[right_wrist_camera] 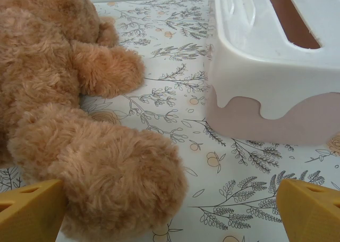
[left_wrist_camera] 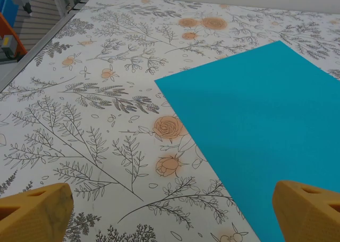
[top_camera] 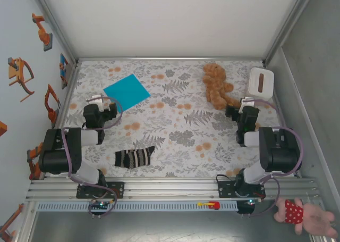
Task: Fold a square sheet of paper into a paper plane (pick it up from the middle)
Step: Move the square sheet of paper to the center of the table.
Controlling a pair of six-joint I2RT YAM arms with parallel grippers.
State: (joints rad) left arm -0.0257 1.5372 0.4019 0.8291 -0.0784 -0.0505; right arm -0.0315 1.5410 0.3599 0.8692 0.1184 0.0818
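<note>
The square sheet of paper [top_camera: 126, 90] [left_wrist_camera: 260, 130] is bright turquoise and lies flat and unfolded on the flowered table cover at the back left. The paper plane is out of view. My left gripper [top_camera: 99, 100] [left_wrist_camera: 172, 214] hovers just left of and nearer than the sheet's near-left edge. It is open, and its right fingertip [left_wrist_camera: 308, 210] hangs over the paper's edge. My right gripper [top_camera: 245, 105] [right_wrist_camera: 172, 215] is open at the back right, between a teddy bear and a white box, touching neither.
A brown teddy bear [top_camera: 217, 85] [right_wrist_camera: 64, 93] lies at the back right, its leg just ahead of the right fingers. A white box with a slot [top_camera: 261, 81] [right_wrist_camera: 265, 66] stands beside it. A striped sock [top_camera: 134, 157] lies near the front edge. A pink plush toy [top_camera: 303, 214] sits off the table.
</note>
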